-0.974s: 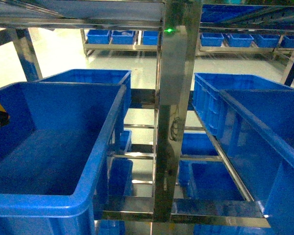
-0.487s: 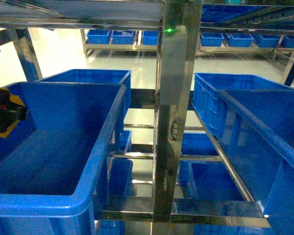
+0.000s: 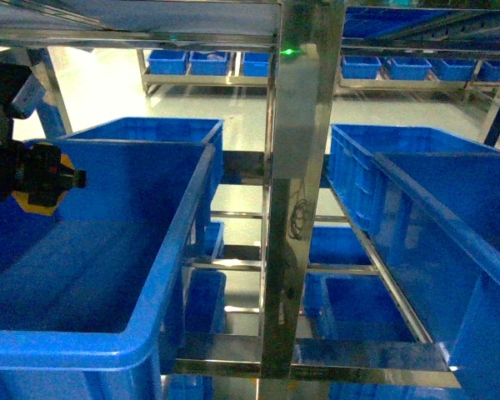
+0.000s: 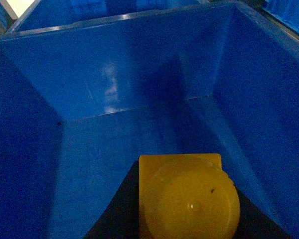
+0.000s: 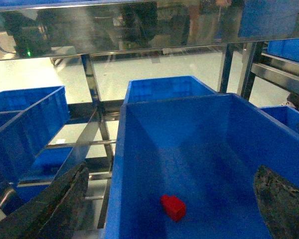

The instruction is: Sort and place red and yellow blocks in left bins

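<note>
Left pincer (image 3: 57, 185) clamped on our yellow block (image 4: 188, 196), over the left bin (image 3: 162, 275).
We reckon the drop's next: just let go. Right pincer (image 5: 172, 199) gapes empty.

Yellow block (image 4: 188, 196) above bin (image 4: 114, 89); red block (image 5: 173, 206) inside.

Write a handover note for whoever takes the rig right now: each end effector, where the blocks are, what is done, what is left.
Left end effector: shut on the yellow block, held above the near left bin, not released.
Right end effector: open, empty, its fingers spread over a blue bin.
Red block: lying on that bin's floor.
Done: red block binned, as far as the right wrist view shows.
Left: drop the yellow block into the left bin.
</note>
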`<state>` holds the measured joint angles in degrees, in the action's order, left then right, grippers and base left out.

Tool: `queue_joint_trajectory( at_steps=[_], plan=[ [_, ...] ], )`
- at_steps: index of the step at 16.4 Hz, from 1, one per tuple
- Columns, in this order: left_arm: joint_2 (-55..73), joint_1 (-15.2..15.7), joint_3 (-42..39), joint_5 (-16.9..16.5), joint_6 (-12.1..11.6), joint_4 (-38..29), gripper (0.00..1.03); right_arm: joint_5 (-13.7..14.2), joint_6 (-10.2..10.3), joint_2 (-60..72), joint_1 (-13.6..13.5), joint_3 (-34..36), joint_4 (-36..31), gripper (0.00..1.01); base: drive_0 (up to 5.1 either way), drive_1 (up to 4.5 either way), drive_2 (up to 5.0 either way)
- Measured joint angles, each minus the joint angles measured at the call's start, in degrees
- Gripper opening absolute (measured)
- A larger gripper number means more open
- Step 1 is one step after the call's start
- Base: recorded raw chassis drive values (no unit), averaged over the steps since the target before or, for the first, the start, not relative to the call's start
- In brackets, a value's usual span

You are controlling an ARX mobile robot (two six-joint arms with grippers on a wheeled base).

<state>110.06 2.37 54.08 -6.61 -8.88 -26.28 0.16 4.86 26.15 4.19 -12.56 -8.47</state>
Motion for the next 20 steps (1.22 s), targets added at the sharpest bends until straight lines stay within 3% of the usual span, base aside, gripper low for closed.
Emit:
queue_joint_trajectory(
  at_steps=[7,9,11,20],
  plan=[
    [3.06,0.48,4.33,0.13,0.28,1.29,0.27,0.00,0.00,0.00,0.00,0.00,-0.02,0.98,0.0,0.00,0.0],
    [8.61,1.92,8.20,3.08,-2.16,0.96,0.27,0.00,0.00,0.00,0.00,0.00,0.00,0.98,0.0,0.00,0.0],
    [10.67,1.40,11.63,5.01,-2.10,2.03,0.27,0.00,0.00,0.00,0.00,0.00,0.00,0.98,0.0,0.00,0.0],
    [12.04,0.37,13.38,5.11,-1.64,2.97,0.30,0.00,0.00,0.00,0.00,0.00,0.00,0.98,0.0,0.00,0.0]
  ],
)
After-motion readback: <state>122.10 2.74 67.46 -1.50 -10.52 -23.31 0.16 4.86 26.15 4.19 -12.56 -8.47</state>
